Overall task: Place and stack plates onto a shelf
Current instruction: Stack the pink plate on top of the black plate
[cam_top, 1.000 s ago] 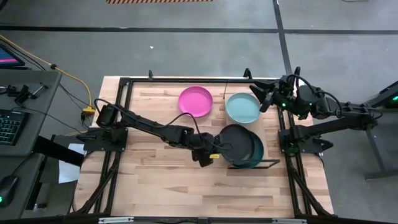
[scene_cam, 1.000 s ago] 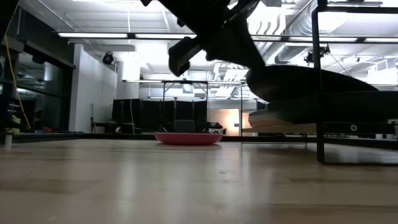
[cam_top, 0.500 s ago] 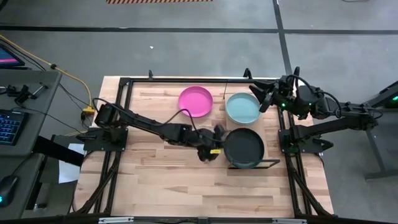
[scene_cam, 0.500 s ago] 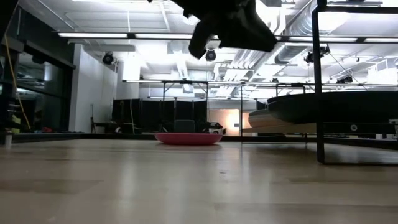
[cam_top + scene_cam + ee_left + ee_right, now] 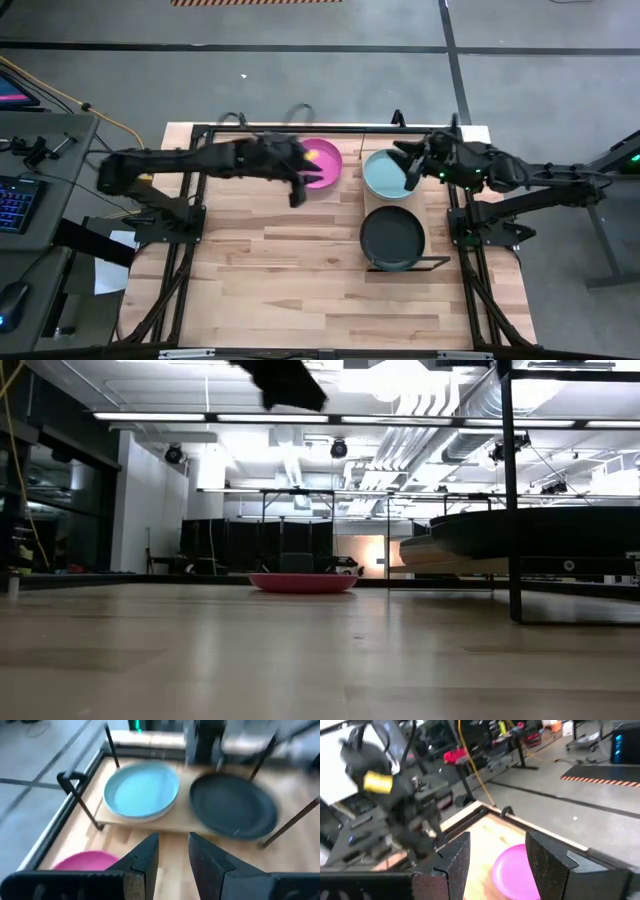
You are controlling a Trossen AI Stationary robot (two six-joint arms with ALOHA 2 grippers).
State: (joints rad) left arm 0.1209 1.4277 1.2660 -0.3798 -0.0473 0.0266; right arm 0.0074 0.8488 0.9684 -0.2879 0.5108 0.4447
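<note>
Round black plate [image 5: 392,236] on wood shelf [image 5: 175,823], teal plate [image 5: 389,173] adj.

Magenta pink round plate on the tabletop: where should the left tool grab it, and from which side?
Grip the raised rim of the magenta pink round plate at its left edge, one finger inside, one outside. It lies flat and upright on the wooden plank tabletop, so only the rim gives purchase. The left tool, open, hovers just by that side; probably the shortest approach, from above.

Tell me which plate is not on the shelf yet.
The pink plate. It lies alone on the table, while the black plate and the light teal plate sit on the shelf.
</note>
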